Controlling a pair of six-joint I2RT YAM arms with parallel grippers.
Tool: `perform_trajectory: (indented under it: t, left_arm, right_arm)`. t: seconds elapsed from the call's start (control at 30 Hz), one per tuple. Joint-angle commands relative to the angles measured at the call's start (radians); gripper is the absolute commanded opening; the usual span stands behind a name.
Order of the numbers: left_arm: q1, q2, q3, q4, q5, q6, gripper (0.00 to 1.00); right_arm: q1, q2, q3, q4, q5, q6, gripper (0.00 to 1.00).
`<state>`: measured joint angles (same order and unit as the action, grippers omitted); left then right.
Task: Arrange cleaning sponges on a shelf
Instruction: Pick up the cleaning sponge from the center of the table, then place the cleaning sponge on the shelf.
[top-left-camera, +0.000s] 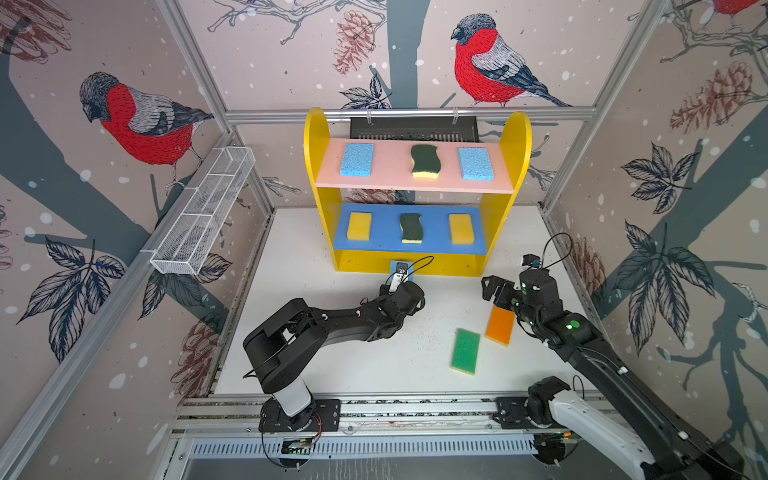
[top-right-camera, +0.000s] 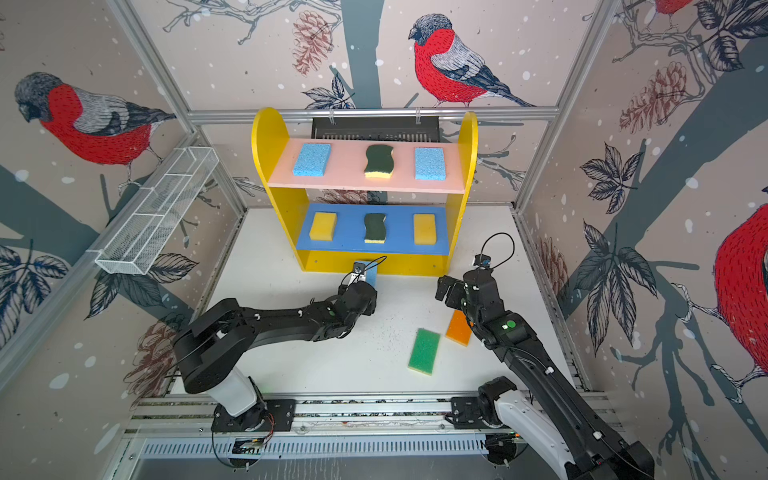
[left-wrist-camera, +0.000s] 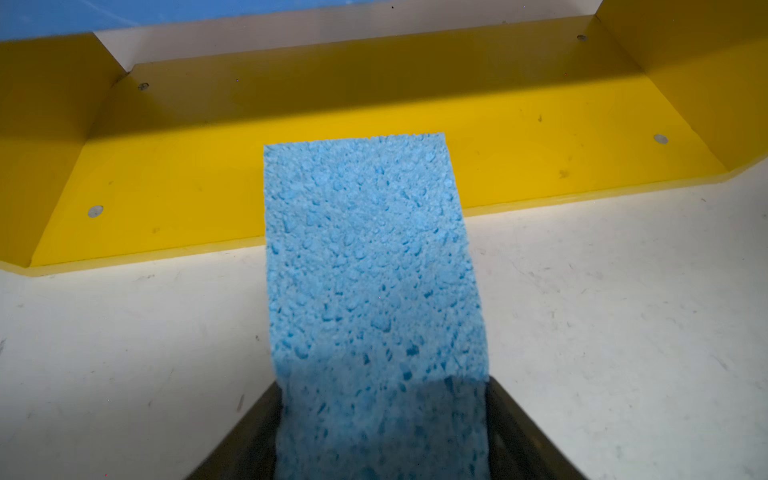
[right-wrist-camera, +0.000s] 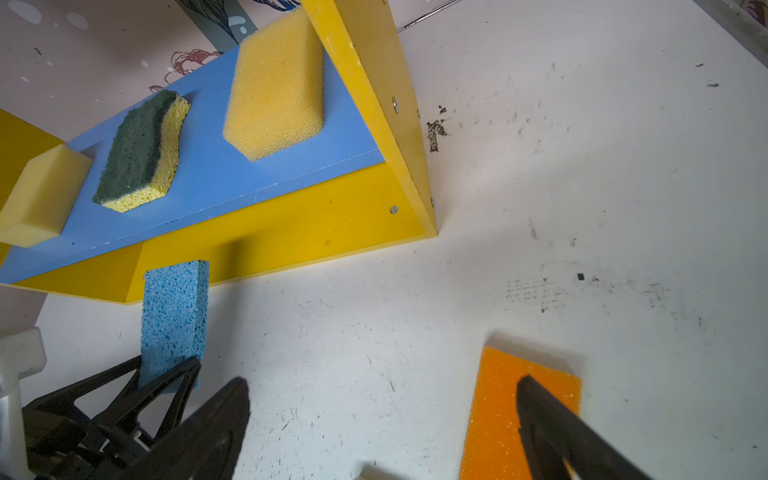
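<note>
Foam, nine pieces in both top views: on the yellow-sided three-level shelf (top-left-camera: 312, 141) two light blue rectangular sponges (top-left-camera: 356, 160), two dark-green wavy sponges (top-left-camera: 424, 161), two yellow sponges (top-left-camera: 359, 226); on the white table (top-left-camera: 332, 365) one green sponge (top-left-camera: 465, 351), one orange sponge (top-left-camera: 500, 326). Left wrist view: the left gripper (left-wrist-camera: 384, 399) is closed on the third light blue sponge (left-wrist-camera: 370, 270) at the yellow bottom board (left-wrist-camera: 540, 145); it seems light and squashy, so pinch its narrow sides gently. Right wrist view: the right gripper (right-wrist-camera: 382, 381) stands open over the orange sponge.

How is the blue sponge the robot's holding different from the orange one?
The blue sponge is pinched in the left hand by the shelf; the orange sponge lies flat on the table near the open right hand. Blue looks pitted; orange looks fine-grained. Both are rectangles.
</note>
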<state>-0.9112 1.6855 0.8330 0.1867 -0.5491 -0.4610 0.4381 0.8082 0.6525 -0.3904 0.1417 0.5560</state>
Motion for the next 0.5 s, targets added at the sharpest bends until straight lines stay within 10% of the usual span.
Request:
perform_trajectory:
  t: [0.0,0.47]
  left_arm:
    - [0.008,0.019,0.017,0.068,0.005,0.040,0.70]
    - [0.058,0.148,0.109,0.125,0.005,0.076,0.71]
  right_arm:
    - [0.001,-0.004,-0.002,0.036,-0.022,0.013,1.00]
    - [0.000,-0.024,-0.004,0.039,-0.031,0.002,1.00]
